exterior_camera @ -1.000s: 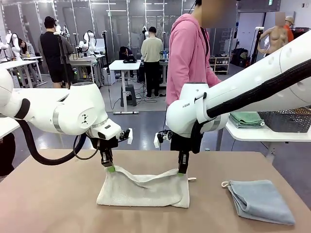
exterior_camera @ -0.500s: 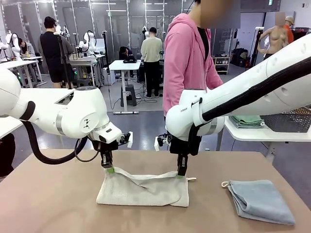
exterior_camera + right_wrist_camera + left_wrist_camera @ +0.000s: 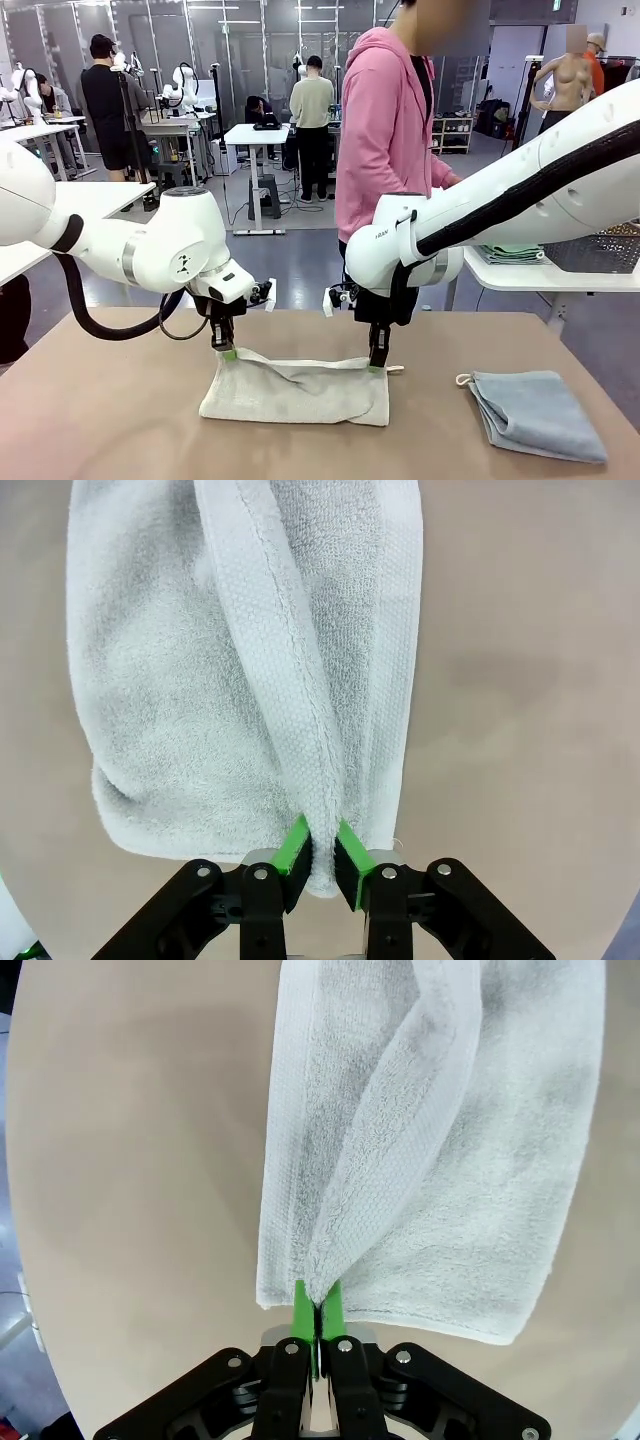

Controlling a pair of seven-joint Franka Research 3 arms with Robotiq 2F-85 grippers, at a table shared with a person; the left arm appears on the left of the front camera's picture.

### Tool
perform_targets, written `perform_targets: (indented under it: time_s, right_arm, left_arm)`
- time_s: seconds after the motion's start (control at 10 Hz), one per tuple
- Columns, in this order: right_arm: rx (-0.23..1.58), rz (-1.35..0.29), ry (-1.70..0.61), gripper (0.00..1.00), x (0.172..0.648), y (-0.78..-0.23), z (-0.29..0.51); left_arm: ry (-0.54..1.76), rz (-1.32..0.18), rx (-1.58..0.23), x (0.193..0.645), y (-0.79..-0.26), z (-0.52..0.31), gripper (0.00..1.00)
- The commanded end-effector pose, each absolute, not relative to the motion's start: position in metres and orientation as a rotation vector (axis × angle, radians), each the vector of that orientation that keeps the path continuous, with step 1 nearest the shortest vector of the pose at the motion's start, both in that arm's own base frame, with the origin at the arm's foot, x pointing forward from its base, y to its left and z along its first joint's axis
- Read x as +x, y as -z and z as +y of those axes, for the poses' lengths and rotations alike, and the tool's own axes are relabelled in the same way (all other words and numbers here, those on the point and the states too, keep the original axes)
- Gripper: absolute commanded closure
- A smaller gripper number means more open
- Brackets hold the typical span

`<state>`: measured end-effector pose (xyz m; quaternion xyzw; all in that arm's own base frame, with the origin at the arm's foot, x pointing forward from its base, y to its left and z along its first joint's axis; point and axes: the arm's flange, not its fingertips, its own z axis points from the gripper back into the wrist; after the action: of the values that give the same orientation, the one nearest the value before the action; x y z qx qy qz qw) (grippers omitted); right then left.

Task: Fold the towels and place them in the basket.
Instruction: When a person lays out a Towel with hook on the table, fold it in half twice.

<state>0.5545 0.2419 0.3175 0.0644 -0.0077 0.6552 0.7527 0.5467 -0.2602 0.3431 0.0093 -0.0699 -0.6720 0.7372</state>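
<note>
The cream-white towel [image 3: 300,395] lies folded in half on the brown table, its upper layer still held up slightly at both far corners. My left gripper [image 3: 228,352] pinches the towel's left corner, green pads nearly together on the towel's edge [image 3: 440,1160] in the left wrist view [image 3: 318,1305]. My right gripper [image 3: 377,364] grips the right corner; its pads stand a little apart around the thick fold [image 3: 200,680] in the right wrist view [image 3: 320,845]. The pale blue-grey towel [image 3: 540,412] lies folded at the right. The dark mesh basket [image 3: 595,252] stands on a side table, partly behind my right arm.
A person in a pink hoodie [image 3: 385,130] stands at the far side of the table. Folded green cloths [image 3: 505,250] lie beside the basket on the white side table. Bare tabletop stretches left of and in front of the cream towel.
Both grippers have come down toward the table, so the towel's raised edge sags lower over the bottom layer. The right pads look slightly spread. The person has shifted a little.
</note>
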Motion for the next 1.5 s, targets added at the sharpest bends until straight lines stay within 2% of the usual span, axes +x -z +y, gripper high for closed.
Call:
perform_targets:
  time_s: [0.0, 0.1, 0.2, 0.3, 0.4, 0.5, 0.6, 0.7, 0.8, 0.9, 1.1, 1.2, 1.4]
  right_arm:
    - [0.132, -0.037, -1.445, 0.7, 0.553, -0.313, 0.241]
    - [0.123, -0.049, -1.444, 0.57, 0.552, -0.313, 0.241]
    - [0.109, -0.059, -1.445, 0.35, 0.551, -0.314, 0.241]
    - [0.098, -0.066, -1.444, 0.22, 0.548, -0.316, 0.24]
    - [0.084, -0.074, -1.442, 0.0, 0.545, -0.319, 0.238]
    - [0.066, -0.076, -1.436, 0.0, 0.541, -0.323, 0.236]
    - [0.054, -0.08, -1.432, 0.0, 0.537, -0.328, 0.236]
    - [0.05, -0.078, -1.417, 0.11, 0.53, -0.333, 0.236]
    - [0.027, -0.066, -1.382, 0.02, 0.521, -0.338, 0.237]
    - [0.036, -0.075, -1.335, 0.0, 0.51, -0.344, 0.239]
    - [0.059, -0.101, -1.307, 0.0, 0.501, -0.348, 0.239]
    - [0.063, -0.071, -1.366, 0.0, 0.518, -0.346, 0.238]
    - [0.063, -0.071, -1.366, 0.0, 0.518, -0.346, 0.238]
  left_arm:
    - [1.451, -0.175, 0.064, 0.548, -0.338, -0.261, 0.73]
    - [1.447, -0.185, 0.075, 0.546, -0.338, -0.261, 0.6]
    - [1.447, -0.185, 0.089, 0.544, -0.338, -0.26, 0.37]
    - [1.444, -0.186, 0.099, 0.542, -0.34, -0.26, 0.24]
    - [1.433, -0.185, 0.115, 0.538, -0.342, -0.259, 0.01]
    - [1.423, -0.184, 0.124, 0.534, -0.346, -0.257, 0.37]
    - [1.422, -0.189, 0.129, 0.528, -0.351, -0.257, 0.0]
    - [1.41, -0.199, 0.12, 0.521, -0.356, -0.258, 0.01]
    - [1.384, -0.205, 0.109, 0.511, -0.361, -0.26, 0.0]
    - [1.331, -0.186, 0.086, 0.497, -0.367, -0.261, 0.0]
    - [1.325, -0.185, 0.061, 0.479, -0.368, -0.264, 0.02]
    - [1.356, -0.181, 0.093, 0.505, -0.367, -0.266, 0.02]
    - [1.356, -0.181, 0.093, 0.505, -0.367, -0.266, 0.02]
